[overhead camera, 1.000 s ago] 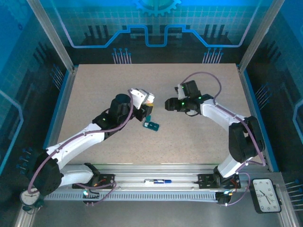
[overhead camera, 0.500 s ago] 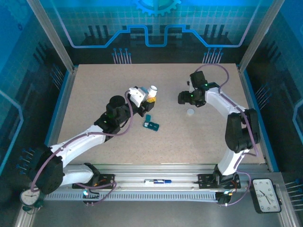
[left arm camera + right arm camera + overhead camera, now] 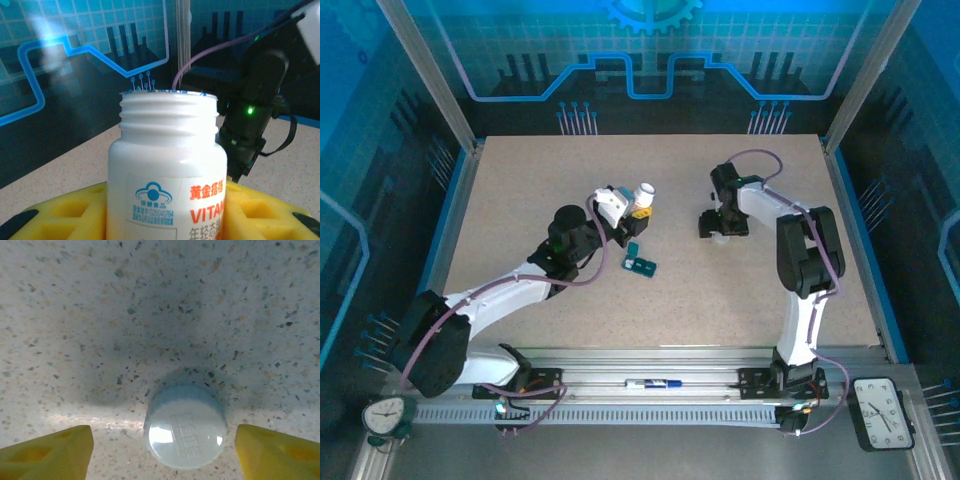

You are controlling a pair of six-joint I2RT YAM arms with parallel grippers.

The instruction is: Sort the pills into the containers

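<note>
The left fingers (image 3: 65, 210) clamp an uncapped white plastic pill bottle (image 3: 167, 165). The small teal-green plastic pill box (image 3: 641, 265) lies on the speckled desk (image 3: 520, 180) just near-side of them, long axis roughly crosswise, well apart from the right fingers (image 3: 50, 447), which are spread wide astride a round white cap (image 3: 185, 432).

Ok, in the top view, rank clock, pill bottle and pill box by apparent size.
1. clock, clearly largest.
2. pill bottle and pill box: look alike; the bottle is partly hidden, so unranked.
</note>
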